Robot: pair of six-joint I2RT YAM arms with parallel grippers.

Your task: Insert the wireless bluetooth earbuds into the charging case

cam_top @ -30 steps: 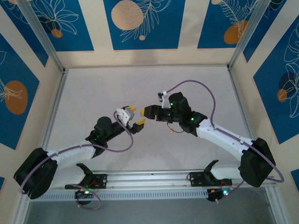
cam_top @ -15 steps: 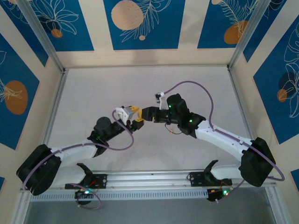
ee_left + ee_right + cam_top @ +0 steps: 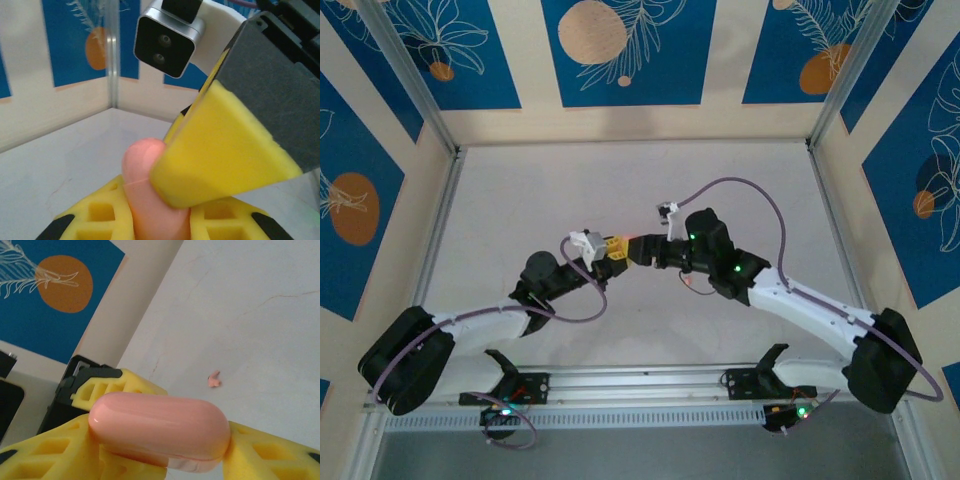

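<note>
Pinching charging case [image 3: 160, 427] w/ both L hand [image 3: 612, 247] & R hand [image 3: 638, 250], mid-air; leaving one earbud [image 3: 214, 379] loose on counter [image 3: 520, 200].

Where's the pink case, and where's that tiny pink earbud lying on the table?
pink case [image 3: 160, 425], right wrist view, middle of its rounded shell.
earbud [image 3: 214, 379], right wrist view, middle of the tiny pink piece.
</note>
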